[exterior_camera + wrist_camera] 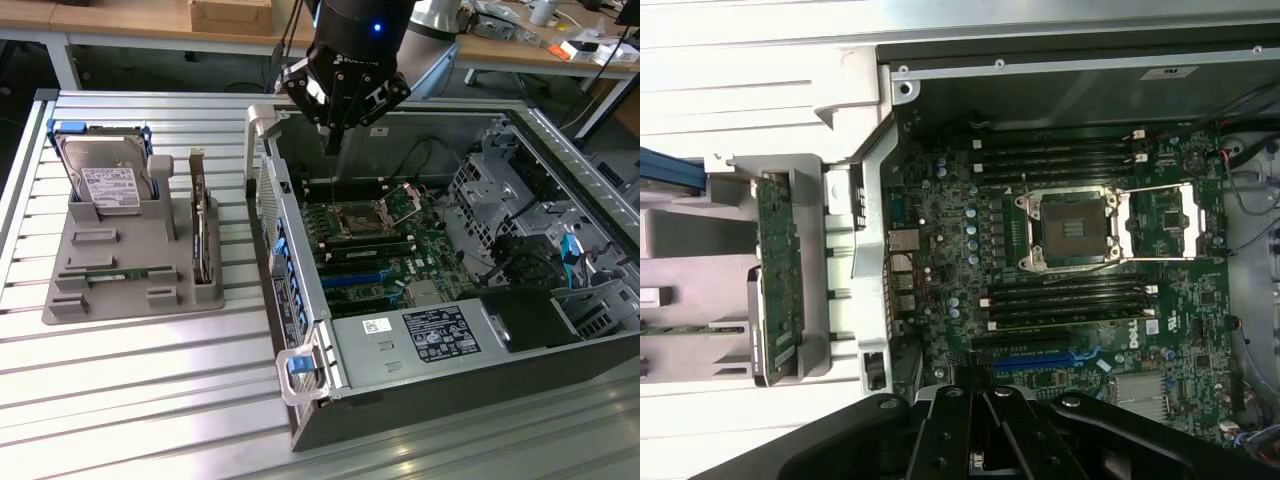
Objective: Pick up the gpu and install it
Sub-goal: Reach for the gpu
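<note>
The gpu (pixel 200 232) stands on its edge in a slot of the grey holder (pixel 110 300) on the table, at the exterior view's left of the open computer case (pixel 300 300). The wrist view shows the gpu (pixel 778 270) from above as a narrow green board in that holder. My gripper (pixel 331 140) hangs above the case's back corner, over the motherboard (pixel 385 245), well apart from the gpu. Its fingers are shut with nothing between them. The gripper (pixel 985 415) is the black structure over the blue slot (pixel 1035 362).
A silver hard drive (pixel 105 180) stands at the holder's back and a slim memory stick (pixel 115 272) lies in its front. The CPU socket (pixel 1072 225) sits mid-board between memory slots. Drive cages and cables (pixel 540 240) crowd the case's far side.
</note>
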